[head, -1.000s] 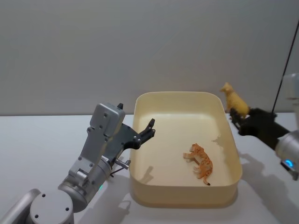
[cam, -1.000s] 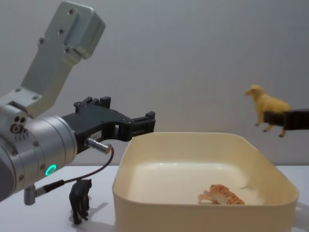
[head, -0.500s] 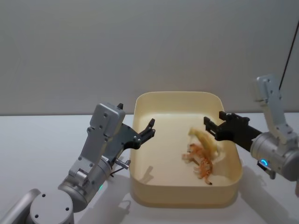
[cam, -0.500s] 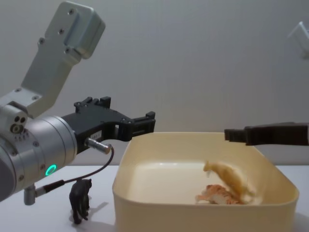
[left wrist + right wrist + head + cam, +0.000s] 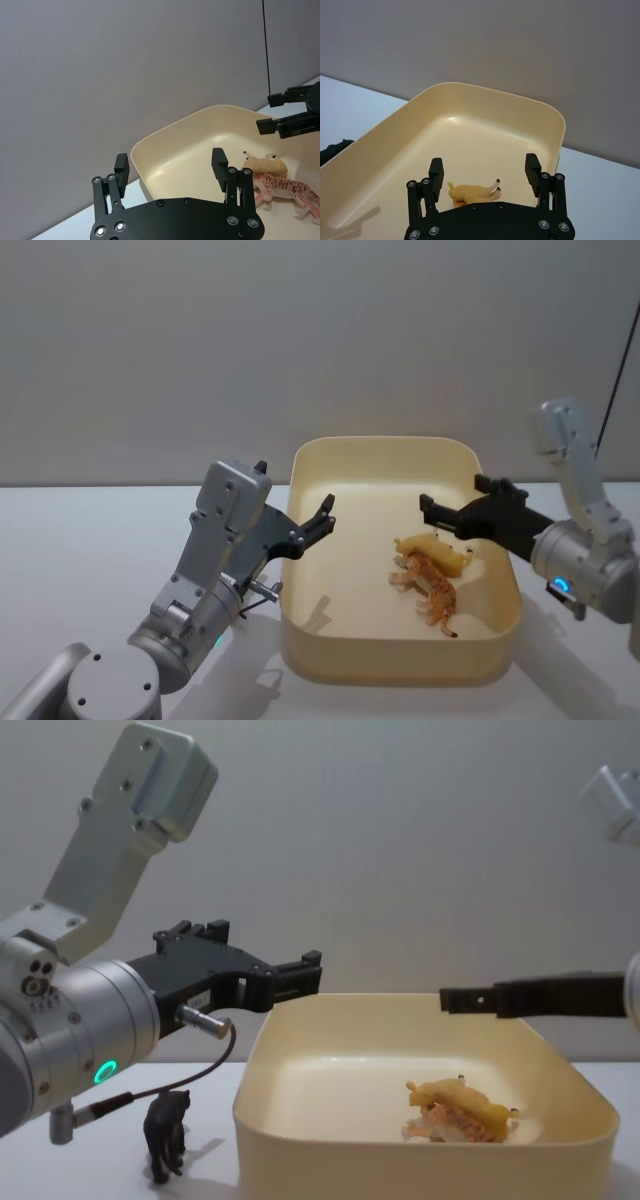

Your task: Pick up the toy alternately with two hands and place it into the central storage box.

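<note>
The cream-yellow central storage box (image 5: pixel 400 665) stands mid-table. Inside it a yellow toy animal (image 5: pixel 432 550) lies on its back, resting against an orange tiger toy (image 5: pixel 434 588). My right gripper (image 5: pixel 452 496) hovers open over the box's right half, just above the yellow toy (image 5: pixel 472 192), with nothing between its fingers (image 5: pixel 436 172). My left gripper (image 5: pixel 325 515) hangs open at the box's left rim, also holding nothing. In the chest view both grippers, left (image 5: pixel 305 970) and right (image 5: pixel 455 999), sit above rim height, and the yellow toy (image 5: pixel 455 1098) lies on the tiger (image 5: pixel 475 1125).
A small black toy animal (image 5: pixel 167 1130) stands on the white table left of the box, below my left arm. The left wrist view shows the box rim (image 5: pixel 165 145) and the far right gripper (image 5: pixel 280 112). A grey wall runs behind the table.
My right gripper swung in from the right over the box and opened. The yellow toy dropped out of it and came to rest on the tiger. The left arm stayed still.
</note>
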